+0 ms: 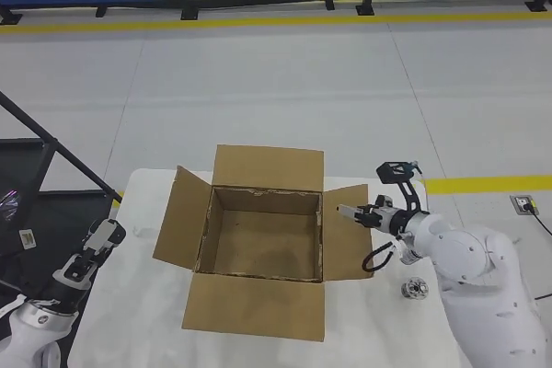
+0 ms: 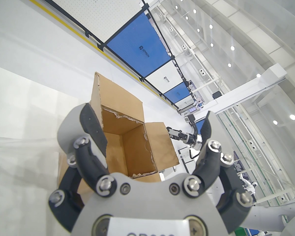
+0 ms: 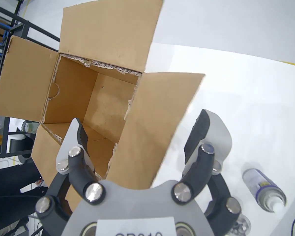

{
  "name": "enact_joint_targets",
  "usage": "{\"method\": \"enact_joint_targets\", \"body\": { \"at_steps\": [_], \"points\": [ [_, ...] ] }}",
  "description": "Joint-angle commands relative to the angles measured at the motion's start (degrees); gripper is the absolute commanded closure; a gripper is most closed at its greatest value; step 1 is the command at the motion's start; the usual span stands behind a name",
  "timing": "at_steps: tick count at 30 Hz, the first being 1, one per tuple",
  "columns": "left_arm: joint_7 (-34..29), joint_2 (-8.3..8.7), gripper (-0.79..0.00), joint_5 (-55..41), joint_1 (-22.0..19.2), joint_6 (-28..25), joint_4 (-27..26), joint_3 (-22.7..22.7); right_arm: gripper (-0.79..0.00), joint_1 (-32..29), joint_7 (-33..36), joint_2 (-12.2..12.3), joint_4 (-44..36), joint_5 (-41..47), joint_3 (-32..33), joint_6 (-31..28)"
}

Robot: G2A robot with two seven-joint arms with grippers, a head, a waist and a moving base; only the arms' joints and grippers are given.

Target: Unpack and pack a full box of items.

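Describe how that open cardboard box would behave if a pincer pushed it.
The cardboard box looks empty, so probably light and apt to slide on the table. Its splayed flaps would likely bend rather than move it.

Cardboard box (image 1: pixel 262 244), one, centre of the top view, with four flaps (image 1: pixel 268 166) folded out. Spray can (image 3: pixel 263 192), one, lower right of the right wrist view; small round metal part (image 1: pixel 414 289), one, lower right of the top view. Table (image 1: pixel 147 304), one; grippers, two: left gripper (image 1: pixel 113 228) and right gripper (image 1: pixel 342 210).
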Motion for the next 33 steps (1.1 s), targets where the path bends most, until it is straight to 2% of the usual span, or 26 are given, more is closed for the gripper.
{"method": "enact_joint_targets", "body": {
  "at_steps": [1,19,22,25,28,33],
  "points": [
    [0.0,0.0,-0.785,0.0,0.0,0.0,0.0,0.0,-0.785,-6.06,0.23,0.55,-7.53,-1.54,3.76,1.87],
    [0.0,0.0,-0.785,0.0,0.0,0.0,0.0,0.0,-0.785,-6.06,0.23,0.55,-7.53,-1.54,3.76,1.87],
    [0.0,0.0,-0.785,0.0,0.0,0.0,0.0,0.0,-0.785,-7.65,-4.18,0.6,-8.07,-4.13,3.61,1.65],
    [0.0,0.0,-0.785,0.0,0.0,0.0,0.0,0.0,-0.785,-11.62,-8.02,1.24,-9.02,-6.9,7.5,-1.94],
    [0.0,0.0,-0.785,0.0,0.0,0.0,0.0,0.0,-0.785,-16.82,-11.08,1.96,-10.09,-7.93,14.25,-5.51],
    [0.0,0.0,-0.785,0.0,0.0,0.0,0.0,0.0,-0.785,-24.55,-10.74,3.0,-9.78,-9.39,22.39,-12.26]
  ]
}}
